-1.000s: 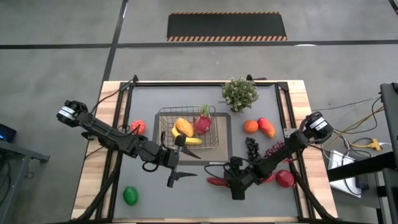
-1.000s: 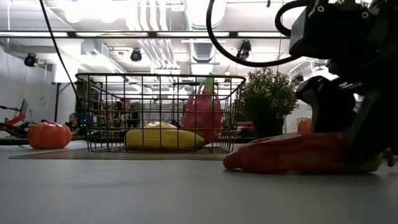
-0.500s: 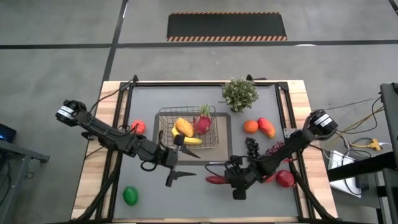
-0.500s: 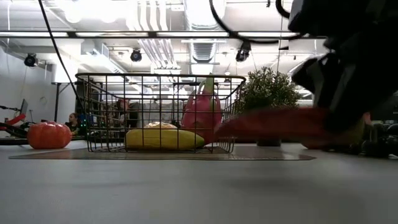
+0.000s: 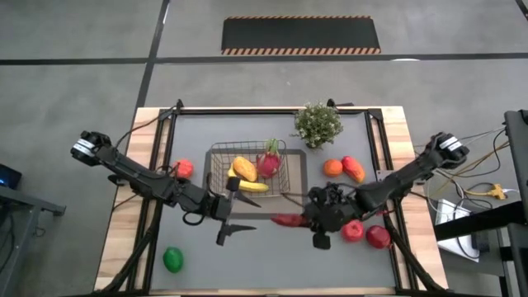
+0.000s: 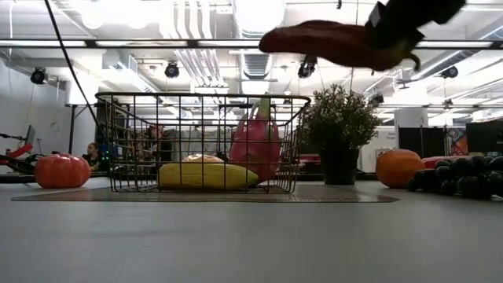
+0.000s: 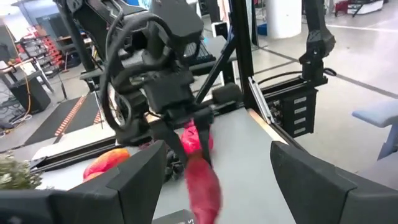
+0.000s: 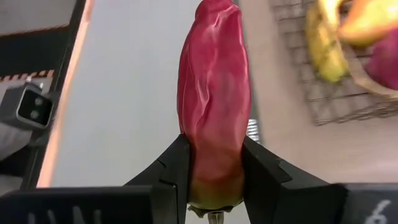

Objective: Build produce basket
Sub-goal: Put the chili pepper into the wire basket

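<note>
The wire basket stands on a dark mat and holds a banana, a mango and a pink dragon fruit. My right gripper is shut on the red pepper, in the air just near of the basket's near right corner. In the low view the pepper hangs high above the table. My left gripper is open near of the basket and touches nothing. On the table lie a lime, grapes, an orange and red apples. My right gripper pinches the pepper between its two fingers at its yellow-green stem end. The fingers come slanting down from the table's right, and the pepper sticks out past them. It is lifted clear and roughly level, its tip pointing toward the table's left.
A potted plant stands at the far edge beyond the basket. A red fruit lies left of the basket, and another orange-red fruit right of the orange. A second apple sits near the right arm. Bare table lies between lime and pepper.
My right gripper, shut on the pepper, has risen and moved toward the far edge and the basket. The pepper, which lay on the table, is now lifted clear and high in the low view.
</note>
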